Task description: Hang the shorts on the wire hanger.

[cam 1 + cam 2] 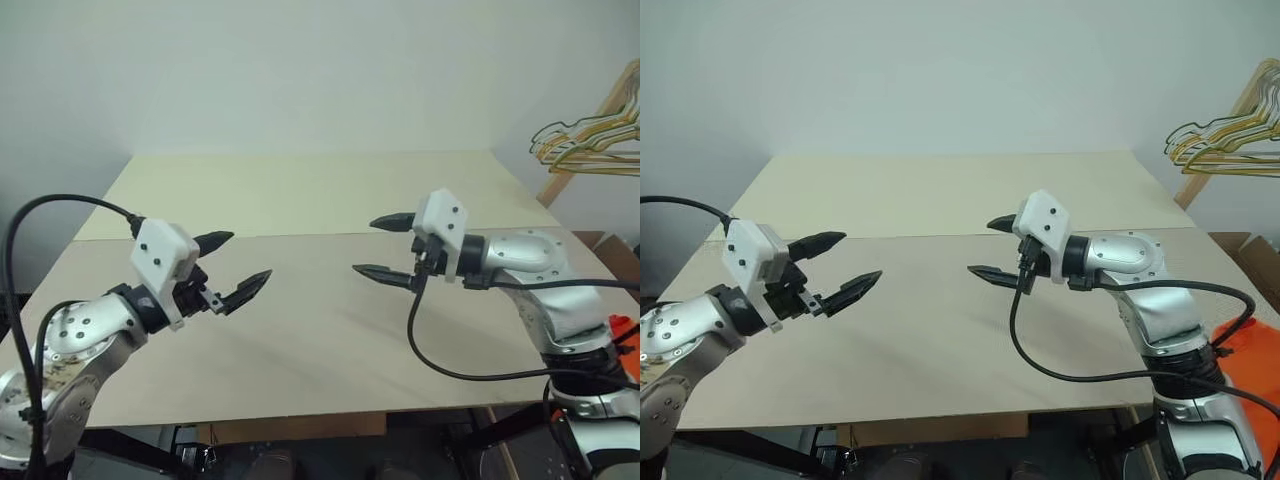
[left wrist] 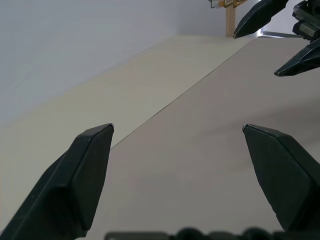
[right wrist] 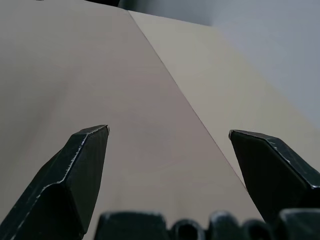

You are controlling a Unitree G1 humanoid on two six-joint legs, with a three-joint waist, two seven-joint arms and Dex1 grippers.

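Note:
Of the shorts (image 1: 1252,368), a patch of bright orange fabric peeks out low at the right, beyond the table's edge and mostly hidden behind my right arm. The wire hanger is in view. My left gripper (image 1: 251,255) hovers open over the left part of the table with nothing between its fingers (image 2: 90,165). My right gripper (image 1: 363,246) hovers open over the table's middle, pointing left toward the other gripper, and it is empty too. In the left wrist view the right gripper (image 2: 255,55) faces mine across a gap.
The pale table (image 1: 300,190) is two boards joined by a seam across its middle. At the far right a bunch of gold and green wire hangers (image 1: 590,135) hangs on a slanted wooden rack (image 1: 560,185). A white wall stands behind.

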